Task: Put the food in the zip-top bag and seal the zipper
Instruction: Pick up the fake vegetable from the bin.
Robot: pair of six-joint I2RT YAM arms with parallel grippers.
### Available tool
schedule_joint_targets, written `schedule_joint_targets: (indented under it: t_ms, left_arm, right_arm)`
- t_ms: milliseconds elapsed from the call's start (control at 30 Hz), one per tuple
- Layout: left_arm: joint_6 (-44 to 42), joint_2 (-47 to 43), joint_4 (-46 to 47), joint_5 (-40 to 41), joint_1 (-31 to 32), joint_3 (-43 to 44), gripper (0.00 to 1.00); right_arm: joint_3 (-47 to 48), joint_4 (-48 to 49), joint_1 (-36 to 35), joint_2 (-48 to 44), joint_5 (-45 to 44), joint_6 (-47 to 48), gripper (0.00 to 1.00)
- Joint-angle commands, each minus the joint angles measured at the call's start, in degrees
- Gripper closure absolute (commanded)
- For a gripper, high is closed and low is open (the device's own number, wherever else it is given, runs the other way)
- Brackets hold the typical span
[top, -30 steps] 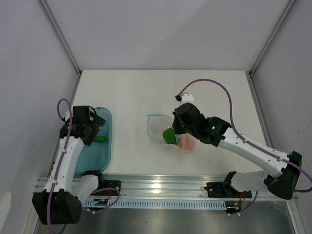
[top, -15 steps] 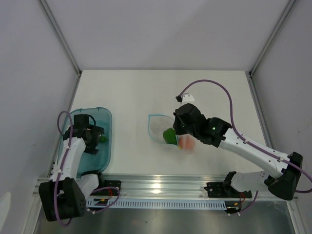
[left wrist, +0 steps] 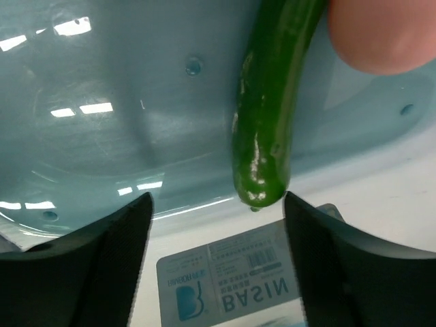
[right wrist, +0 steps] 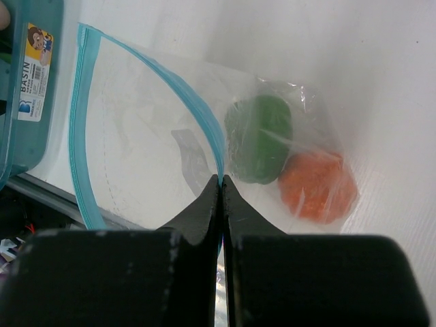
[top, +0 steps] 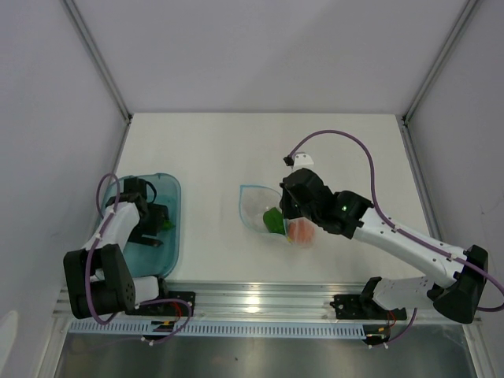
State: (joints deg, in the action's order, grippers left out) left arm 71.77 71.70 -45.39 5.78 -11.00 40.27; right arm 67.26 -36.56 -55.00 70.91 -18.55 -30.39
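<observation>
Task status: partly complete. At the left of the top view, the teal tray (top: 172,244) has food in it that is not yet bagged. The left wrist view shows a slim green pod (left wrist: 266,116) lying on the tray floor and a pinkish egg shape (left wrist: 381,30) at the upper right corner of the frame. No eggplant is visible in any view. Near the centre of the top view, the zip-top bag (right wrist: 136,136) is held up open over the white table (top: 236,150), well apart from the tray. It already contains the green bell pepper (right wrist: 259,139) and, touching it at the lower right, the orange round fruit (right wrist: 318,185). The zipper (right wrist: 218,153) is unsealed and the mouth gapes toward the left. Judged outstanding: transfer of the tray items, then sealing. Pose, left arm (top: 114,232): folded back at the left edge, wrist tipped down into the tray. The left gripper (left wrist: 218,211) hangs close above the tray's near rim with its jaws spread wide. The pod's tip lies just ahead of the gap, toward its right side. Nothing is held. Pose, right arm (top: 394,232): extended from the lower right toward the frame centre. The right gripper (right wrist: 221,180) is fully closed, pinching the upper zipper edge and holding the mouth raised and open.
</observation>
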Motion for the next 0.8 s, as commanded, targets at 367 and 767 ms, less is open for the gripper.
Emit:
schedule_joint_targets:
  t_ms: [367,767]
  left_arm:
    - [2.85,6.52,0.91,0.11,-0.77,2.53,0.32]
    - [0.74,6.26,4.6,-1.47,-1.39,0.6,0.76]
  right_arm:
    - [-0.55,1.57,0.42,-0.69,-0.09,0.07,1.0]
    - [-0.47,1.4,0.42,-1.3,0.18,-0.37,1.0]
